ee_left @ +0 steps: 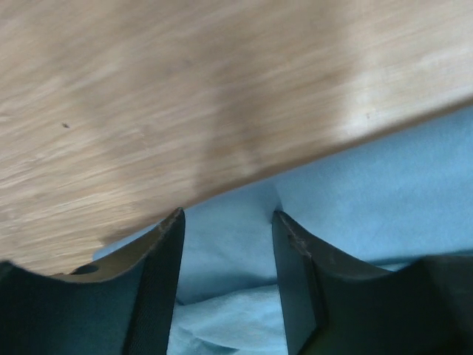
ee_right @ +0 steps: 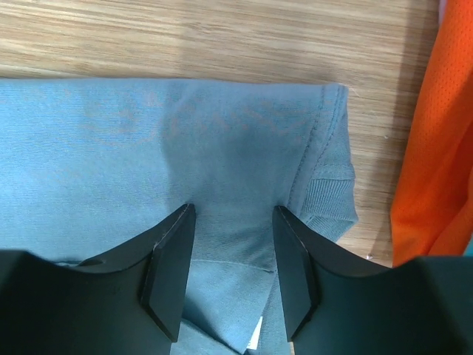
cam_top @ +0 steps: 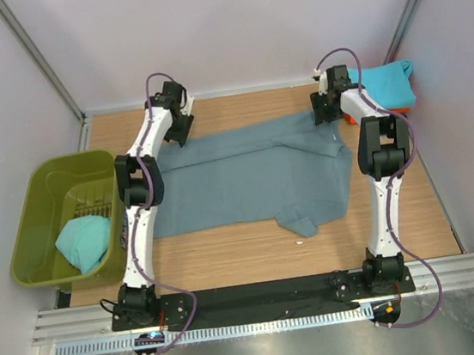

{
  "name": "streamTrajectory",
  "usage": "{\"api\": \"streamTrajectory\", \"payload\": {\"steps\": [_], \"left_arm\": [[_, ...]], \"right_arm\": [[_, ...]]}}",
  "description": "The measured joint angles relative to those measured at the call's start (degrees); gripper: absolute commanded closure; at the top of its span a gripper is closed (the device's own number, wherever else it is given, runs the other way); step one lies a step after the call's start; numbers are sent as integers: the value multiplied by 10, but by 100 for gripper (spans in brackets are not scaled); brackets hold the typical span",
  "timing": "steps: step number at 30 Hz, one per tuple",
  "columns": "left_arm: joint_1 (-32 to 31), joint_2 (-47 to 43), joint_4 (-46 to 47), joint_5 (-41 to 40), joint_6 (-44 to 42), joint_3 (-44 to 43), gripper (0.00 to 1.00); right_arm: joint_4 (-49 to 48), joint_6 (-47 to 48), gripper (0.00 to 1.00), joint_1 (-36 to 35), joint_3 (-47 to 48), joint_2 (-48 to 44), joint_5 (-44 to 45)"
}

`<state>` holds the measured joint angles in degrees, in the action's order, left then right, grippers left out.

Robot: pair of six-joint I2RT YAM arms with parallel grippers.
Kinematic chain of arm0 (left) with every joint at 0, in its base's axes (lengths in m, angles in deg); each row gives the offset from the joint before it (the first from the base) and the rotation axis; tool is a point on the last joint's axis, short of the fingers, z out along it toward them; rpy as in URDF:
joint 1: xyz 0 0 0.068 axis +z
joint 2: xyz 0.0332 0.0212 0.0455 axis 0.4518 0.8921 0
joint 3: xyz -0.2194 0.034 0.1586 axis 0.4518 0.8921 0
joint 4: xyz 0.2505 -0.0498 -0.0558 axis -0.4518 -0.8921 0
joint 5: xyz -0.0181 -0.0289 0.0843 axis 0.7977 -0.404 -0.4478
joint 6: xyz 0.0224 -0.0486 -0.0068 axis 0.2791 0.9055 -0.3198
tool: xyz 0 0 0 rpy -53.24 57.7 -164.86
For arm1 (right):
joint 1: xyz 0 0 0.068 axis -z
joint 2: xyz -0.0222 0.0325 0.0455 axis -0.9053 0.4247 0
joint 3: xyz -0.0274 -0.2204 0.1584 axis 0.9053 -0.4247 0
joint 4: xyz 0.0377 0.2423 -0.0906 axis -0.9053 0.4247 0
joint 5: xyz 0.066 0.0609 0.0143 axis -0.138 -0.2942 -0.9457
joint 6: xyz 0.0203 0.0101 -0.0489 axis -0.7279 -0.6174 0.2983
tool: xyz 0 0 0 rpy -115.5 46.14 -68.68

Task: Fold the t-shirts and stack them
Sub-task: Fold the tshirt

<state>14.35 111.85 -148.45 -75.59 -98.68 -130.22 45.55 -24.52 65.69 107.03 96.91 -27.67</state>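
The table (cam_top: 229, 256) is pale wood grain, smooth with a faint sheen. The blue-grey t-shirt (cam_top: 245, 172) is soft matt knit cloth (ribbed along one edge). The orange shirt (ee_right: 436, 133) shows a fine mesh weave. The tub (cam_top: 31, 229) is slightly glossy plastic, and the fingers (ee_right: 168, 274) are matt black.

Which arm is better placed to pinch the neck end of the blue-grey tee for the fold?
Right. The right gripper hangs open over the slate blue-grey t-shirt beside its ribbed collar and white neck label. The left gripper sits at the opposite far corner, on the cloth's edge.
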Motion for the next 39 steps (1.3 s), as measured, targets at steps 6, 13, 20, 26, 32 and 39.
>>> {"api": "streamTrajectory", "payload": {"steps": [6, 13, 20, 26, 32, 39], "left_arm": [[-8, -36, 36, -26, 11, 21, 30], [-24, -158, 22, 7, 30, 104, 41], [-39, -246, -1, 90, 58, 297, 49], [-48, -250, -32, 125, 67, 367, 55], [-51, -244, -33, 147, 75, 393, 56], [-51, -216, -27, 149, 86, 399, 58]], "right_arm": [[5, -10, 46, 0, -8, -26, 5], [5, -15, 46, 0, -28, -104, -25], [10, -25, 46, -2, 4, -58, -46], [20, -24, 46, -25, 10, -15, -42], [27, -21, 46, -69, 9, -11, -42], [25, -14, 46, -94, -89, -68, -39]]}}
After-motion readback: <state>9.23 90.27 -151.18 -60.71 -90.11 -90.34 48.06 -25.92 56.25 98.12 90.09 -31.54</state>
